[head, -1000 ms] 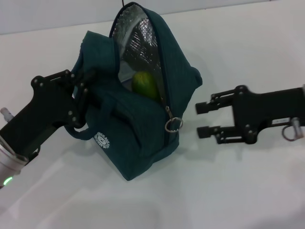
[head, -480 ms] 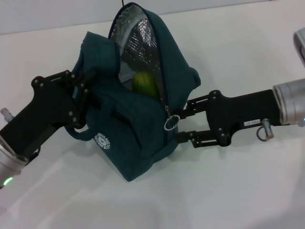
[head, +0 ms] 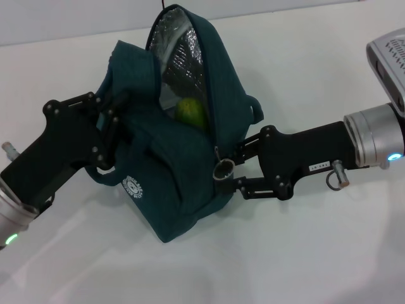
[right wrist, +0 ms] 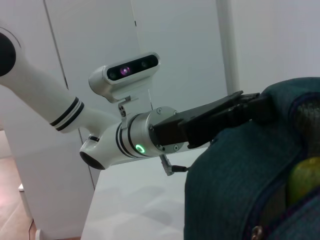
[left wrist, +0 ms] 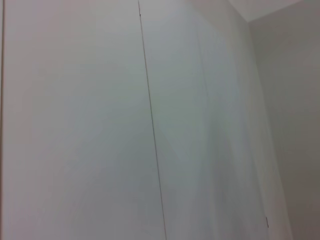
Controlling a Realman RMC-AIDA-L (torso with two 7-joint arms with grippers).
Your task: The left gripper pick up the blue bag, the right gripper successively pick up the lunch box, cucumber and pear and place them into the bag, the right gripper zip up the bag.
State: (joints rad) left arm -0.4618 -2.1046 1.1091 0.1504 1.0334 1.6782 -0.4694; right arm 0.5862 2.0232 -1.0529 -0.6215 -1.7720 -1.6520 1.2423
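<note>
On the worktop, the left gripper pinches the blue bag while the right gripper, jaws spread, flanks its zipper ring; next, clamp and pull.

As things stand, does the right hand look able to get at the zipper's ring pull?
Probably yes. The right hand is open and right beside the ring pull on the blue bag, with nothing between them. The left hand holds the bag's other side.
</note>
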